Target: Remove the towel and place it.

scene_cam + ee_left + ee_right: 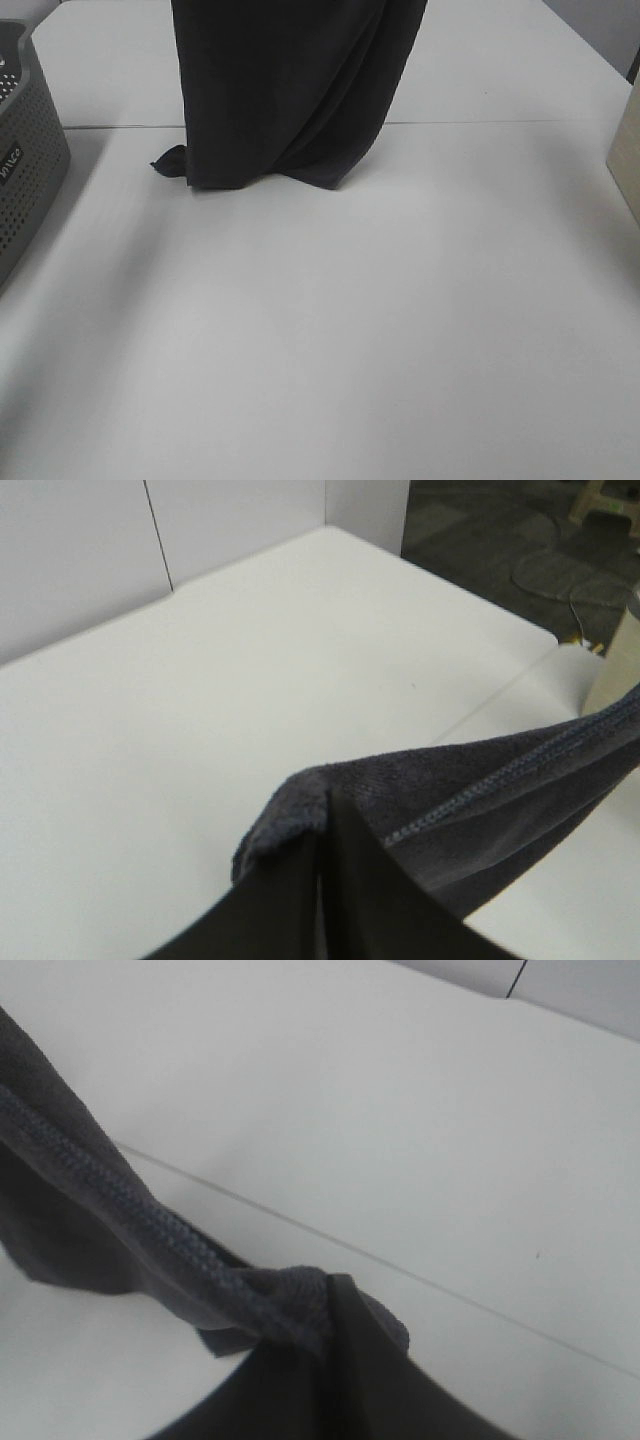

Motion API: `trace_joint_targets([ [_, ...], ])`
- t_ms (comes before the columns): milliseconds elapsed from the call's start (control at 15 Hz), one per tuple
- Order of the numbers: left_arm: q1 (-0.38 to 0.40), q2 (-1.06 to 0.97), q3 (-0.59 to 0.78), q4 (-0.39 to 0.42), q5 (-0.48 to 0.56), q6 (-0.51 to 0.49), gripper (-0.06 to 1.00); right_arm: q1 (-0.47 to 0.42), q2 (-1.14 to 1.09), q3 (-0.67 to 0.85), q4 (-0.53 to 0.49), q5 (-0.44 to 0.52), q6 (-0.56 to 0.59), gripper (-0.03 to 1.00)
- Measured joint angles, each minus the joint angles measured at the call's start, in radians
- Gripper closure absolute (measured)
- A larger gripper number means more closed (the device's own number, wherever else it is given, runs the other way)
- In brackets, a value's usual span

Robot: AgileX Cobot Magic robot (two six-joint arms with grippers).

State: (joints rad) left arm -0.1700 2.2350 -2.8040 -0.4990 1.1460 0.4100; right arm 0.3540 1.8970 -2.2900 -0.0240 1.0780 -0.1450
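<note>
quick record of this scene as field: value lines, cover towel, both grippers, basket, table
towel: dark charcoal cloth, hanging from above the frame, lower end bunched on the table
left gripper: shut on the towel's hemmed edge
right gripper: shut on the towel's hem
basket: grey, perforated, at the left edge of the high view, apart from the towel
table: white, seam running across it
other: pale boxy thing, cut off at the right edge
stage: towel out of the basket, not yet laid down
</note>
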Motion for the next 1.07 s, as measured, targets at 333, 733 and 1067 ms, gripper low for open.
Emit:
trace_joint_targets([
  [333,-0.001,-0.047,0.017,0.011,0.067,-0.175,0.94,0.000,-0.057,0.004,0.056,0.136,0.000,0.96],
  [733,-0.013,-0.348,0.545,0.054,0.075,-0.179,0.94,0.003,-0.207,0.257,0.102,0.139,0.009,0.96],
  [1067,-0.030,-0.731,1.064,0.082,0.052,-0.160,0.94,0.016,-0.425,0.492,0.201,0.132,0.057,0.96],
])
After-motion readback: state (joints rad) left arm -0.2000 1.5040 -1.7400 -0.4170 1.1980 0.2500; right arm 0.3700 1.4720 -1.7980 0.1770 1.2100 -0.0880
